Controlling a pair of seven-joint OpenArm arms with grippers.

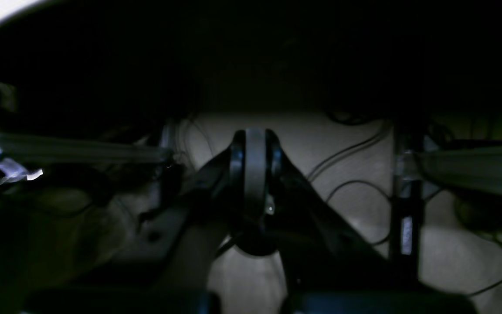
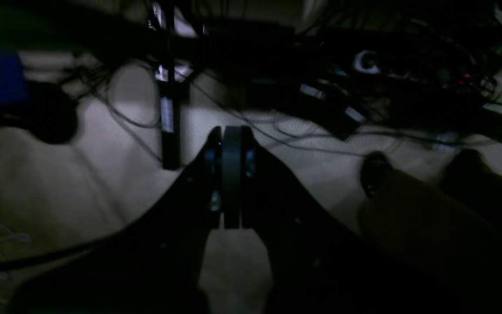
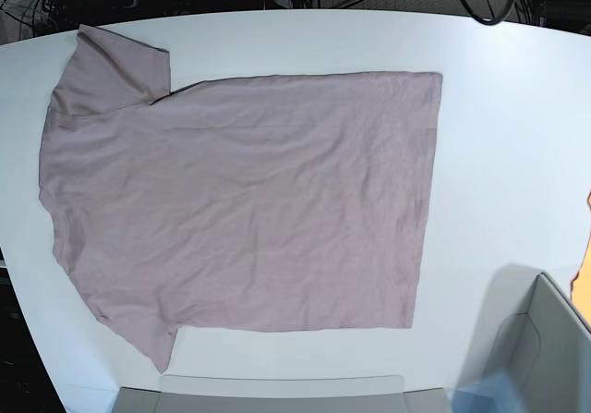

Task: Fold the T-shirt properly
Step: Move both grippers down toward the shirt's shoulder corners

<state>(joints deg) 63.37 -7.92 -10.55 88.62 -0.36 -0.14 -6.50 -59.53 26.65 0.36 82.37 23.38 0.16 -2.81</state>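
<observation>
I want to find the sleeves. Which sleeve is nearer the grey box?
The lower sleeve of the T-shirt; it almost reaches the grey box, while the upper sleeve lies far from it.

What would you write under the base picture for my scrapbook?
A pinkish-grey T-shirt lies spread flat and unfolded on a white table, neck end toward the picture's left.

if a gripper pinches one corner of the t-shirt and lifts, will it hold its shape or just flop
The T-shirt will probably flop and hang: it lies flat with soft wrinkles, which suggests thin fabric. It likely weighs little for its spread. If pushed across the smooth white table, it would probably bunch up rather than slide whole.
</observation>
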